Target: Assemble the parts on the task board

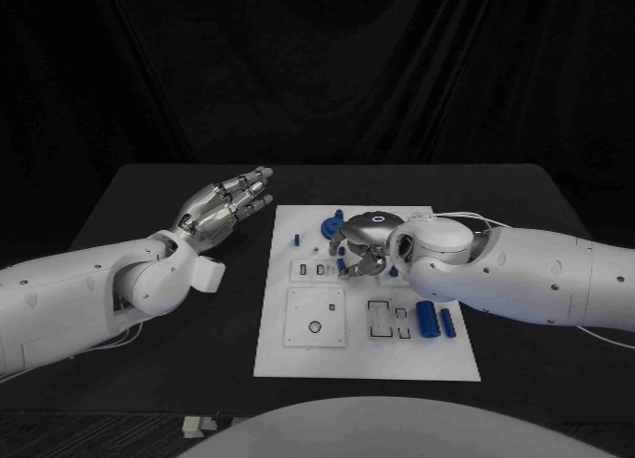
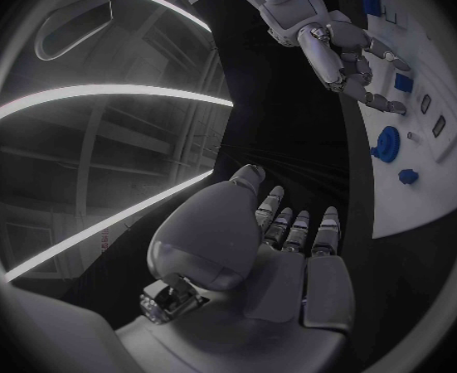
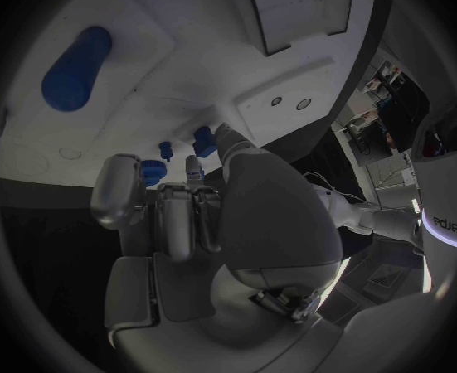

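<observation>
2 silver metal hands at a flat white rectangular task board [image 1: 366,358].
Left hand [image 1: 228,208] hovers empty, fingers apart; right hand [image 1: 361,246] curls over small blue parts [image 1: 434,320], grip unclear.

1. The task board [image 1: 369,353] lies at the middle of the surface [image 1: 152,200], its long side running from near to far.
2. The left hand [image 1: 228,207] hangs over the surface just left of the board's far left corner, apart from the board.
3. The right hand [image 1: 361,245] is over the far half of the board, right of the left hand.
4. Two long parts [image 1: 434,319] lie side by side on the board's right half, near of the right hand.
5. A square inset plate [image 1: 316,317] sits in the board's left half, left of the long parts.
6. Small parts [image 1: 298,239] stand on the far left part of the board, between the two hands.
</observation>
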Available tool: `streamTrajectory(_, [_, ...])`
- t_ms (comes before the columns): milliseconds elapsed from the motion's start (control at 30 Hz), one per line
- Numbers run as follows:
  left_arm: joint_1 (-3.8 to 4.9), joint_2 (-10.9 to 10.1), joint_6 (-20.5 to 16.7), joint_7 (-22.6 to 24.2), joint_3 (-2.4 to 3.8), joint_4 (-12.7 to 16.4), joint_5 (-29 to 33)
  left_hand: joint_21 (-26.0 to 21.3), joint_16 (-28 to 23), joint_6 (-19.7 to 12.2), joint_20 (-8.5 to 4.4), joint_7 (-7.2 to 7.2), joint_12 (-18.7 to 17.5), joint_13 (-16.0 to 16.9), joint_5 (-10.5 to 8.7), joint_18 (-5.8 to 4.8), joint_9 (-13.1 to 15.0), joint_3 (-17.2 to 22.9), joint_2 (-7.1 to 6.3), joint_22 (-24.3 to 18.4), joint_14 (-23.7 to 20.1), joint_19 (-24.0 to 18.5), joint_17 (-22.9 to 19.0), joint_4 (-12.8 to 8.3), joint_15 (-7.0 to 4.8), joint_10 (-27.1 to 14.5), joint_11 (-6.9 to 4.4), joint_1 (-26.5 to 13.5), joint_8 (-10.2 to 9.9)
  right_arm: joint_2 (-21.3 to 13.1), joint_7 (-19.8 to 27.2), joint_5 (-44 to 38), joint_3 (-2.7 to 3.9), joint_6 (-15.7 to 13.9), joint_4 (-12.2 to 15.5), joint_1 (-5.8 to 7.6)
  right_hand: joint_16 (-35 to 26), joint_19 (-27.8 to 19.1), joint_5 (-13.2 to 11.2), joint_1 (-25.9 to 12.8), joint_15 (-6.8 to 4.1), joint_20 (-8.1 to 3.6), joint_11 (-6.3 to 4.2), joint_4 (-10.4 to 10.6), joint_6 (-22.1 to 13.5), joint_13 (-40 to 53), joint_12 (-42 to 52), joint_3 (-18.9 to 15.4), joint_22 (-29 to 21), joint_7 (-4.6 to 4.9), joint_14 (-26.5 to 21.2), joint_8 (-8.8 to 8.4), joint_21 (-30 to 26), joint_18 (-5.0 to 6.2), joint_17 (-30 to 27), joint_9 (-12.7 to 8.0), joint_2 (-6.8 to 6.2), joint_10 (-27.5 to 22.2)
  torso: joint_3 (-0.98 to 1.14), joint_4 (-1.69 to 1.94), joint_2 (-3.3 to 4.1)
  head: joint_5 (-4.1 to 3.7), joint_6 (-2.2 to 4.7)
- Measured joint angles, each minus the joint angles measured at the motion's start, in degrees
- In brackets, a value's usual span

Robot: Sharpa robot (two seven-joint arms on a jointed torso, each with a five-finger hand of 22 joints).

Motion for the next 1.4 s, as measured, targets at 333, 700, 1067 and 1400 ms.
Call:
streamTrajectory(333, [-0.01,-0.5,-0.1,0.0,0.00,0.2,0.0,0.0,0.0,0.0,0.00,0.00,0.0,0.0,0.00,0.00,0.0,0.0,0.00,0.0,0.0,0.0,0.0,0.0,0.00,0.0,0.00,0.0,0.0,-3.2,1.6,0.0,-0.02,-2.6,3.0,0.53,-0.4,-0.3,-2.0,-6.9,0.00,-0.25,0.00,1.6,-5.0,0.0,0.0,-19.8,0.0,-0.70,0.0,-2.14,-0.8,0.00,0.0,-3.7,-4.87,0.0,0.01,0.00,0.00,0.31,0.00])
streamTrajectory(700, [-0.01,-1.1,-0.9,0.0,0.02,0.9,-2.3,0.2,0.0,0.0,0.16,0.02,0.0,0.0,0.00,0.00,0.0,0.4,-0.39,0.1,0.0,0.2,0.0,-0.4,0.02,0.1,0.09,-0.1,0.2,-10.3,7.4,0.4,-0.01,-12.1,8.5,5.63,-0.4,-0.5,-1.7,-11.0,0.00,-0.46,0.00,1.7,-3.1,0.0,0.0,-24.5,0.0,-0.67,0.0,-0.59,-1.1,0.00,0.0,-4.5,-4.08,0.0,0.03,-0.05,-0.06,0.30,0.00])
streamTrajectory(1067, [7.77,-1.9,-7.5,-2.9,0.06,2.8,-15.6,22.0,29.9,21.3,2.00,3.59,15.9,13.2,-18.13,-0.02,2.6,-3.4,-5.14,10.1,39.0,35.7,11.0,7.5,3.95,41.7,6.94,-1.4,6.5,-18.8,12.0,7.9,0.03,-19.5,10.7,9.75,2.4,4.3,9.2,-12.7,0.00,-0.46,0.00,1.1,13.7,0.0,0.0,-20.7,0.0,-0.40,0.0,10.30,11.1,-0.95,0.0,-0.3,13.40,0.0,0.05,0.00,-0.10,-0.38,0.00])
streamTrajectory(1400, [17.19,3.9,-2.8,-20.9,0.14,0.4,-33.0,55.8,86.7,31.2,-7.33,0.04,75.6,67.4,-28.19,-1.02,4.6,-12.5,-2.95,37.2,81.1,59.3,70.9,8.1,-5.85,78.3,-1.00,-9.7,11.9,-19.7,14.3,24.6,0.02,-18.9,8.4,9.76,2.4,4.4,1.4,-20.9,0.42,-0.22,0.42,1.2,15.1,0.0,0.0,-27.4,0.0,-0.51,0.0,16.12,11.9,-0.94,0.0,4.1,20.19,0.0,0.20,-0.21,-0.16,-0.93,0.00])
